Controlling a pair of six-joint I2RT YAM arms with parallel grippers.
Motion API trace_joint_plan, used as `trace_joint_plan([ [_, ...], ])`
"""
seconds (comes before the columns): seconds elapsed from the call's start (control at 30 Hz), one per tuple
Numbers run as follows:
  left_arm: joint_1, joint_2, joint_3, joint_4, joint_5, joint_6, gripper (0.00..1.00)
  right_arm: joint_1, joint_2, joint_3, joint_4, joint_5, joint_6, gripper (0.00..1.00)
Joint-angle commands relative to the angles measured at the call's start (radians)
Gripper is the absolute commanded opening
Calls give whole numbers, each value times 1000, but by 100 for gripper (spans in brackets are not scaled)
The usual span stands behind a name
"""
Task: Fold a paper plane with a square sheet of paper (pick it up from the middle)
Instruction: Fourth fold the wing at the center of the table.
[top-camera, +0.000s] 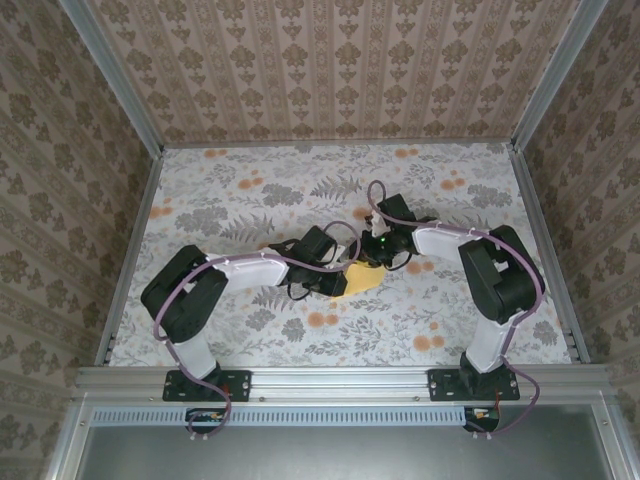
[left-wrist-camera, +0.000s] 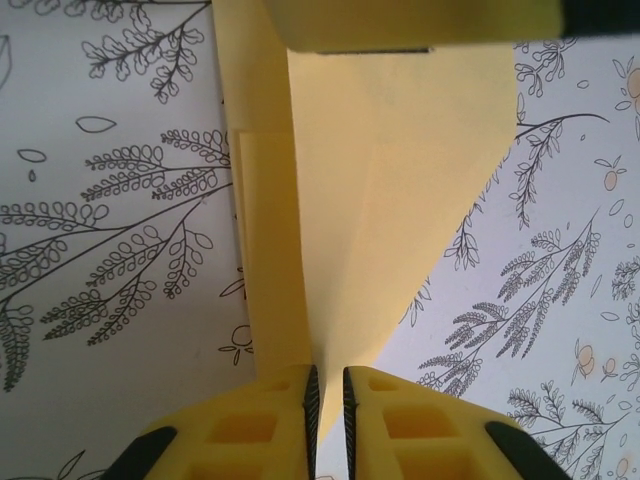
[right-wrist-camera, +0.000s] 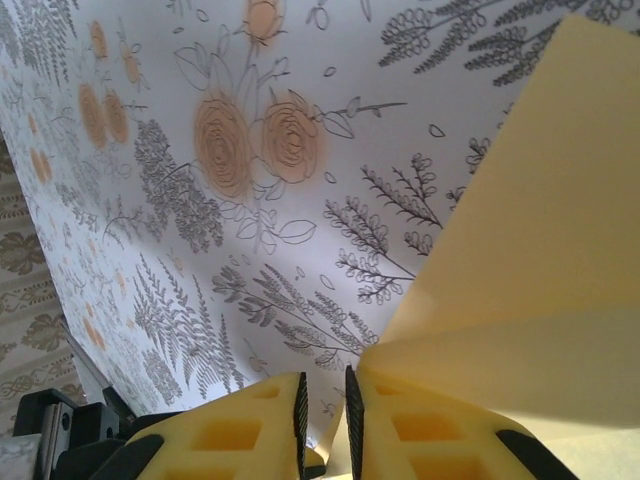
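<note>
My left end effector (left-wrist-camera: 329, 390) is pinched closed on the narrow end of the folded yellow sheet of paper (left-wrist-camera: 400, 200), which sits at the centre of the top view over the floral counter (top-camera: 230, 200). My right end effector (right-wrist-camera: 322, 395) is nearly closed at the paper's edge, lower right of its view; I cannot tell whether it grips.

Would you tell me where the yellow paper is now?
Top view: the yellow paper sits near the middle of the table, between the left gripper and right gripper, pinched in the left one.
</note>
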Motion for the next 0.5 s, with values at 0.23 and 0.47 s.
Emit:
trace_joint_plan([
  [0.23,1,29,7,6,-10,-7,9,-9,41,-19,13,22,-8,21],
  [0.47,17,11,2,16,-42,-66,13,-12,77,-24,3,82,-16,21],
])
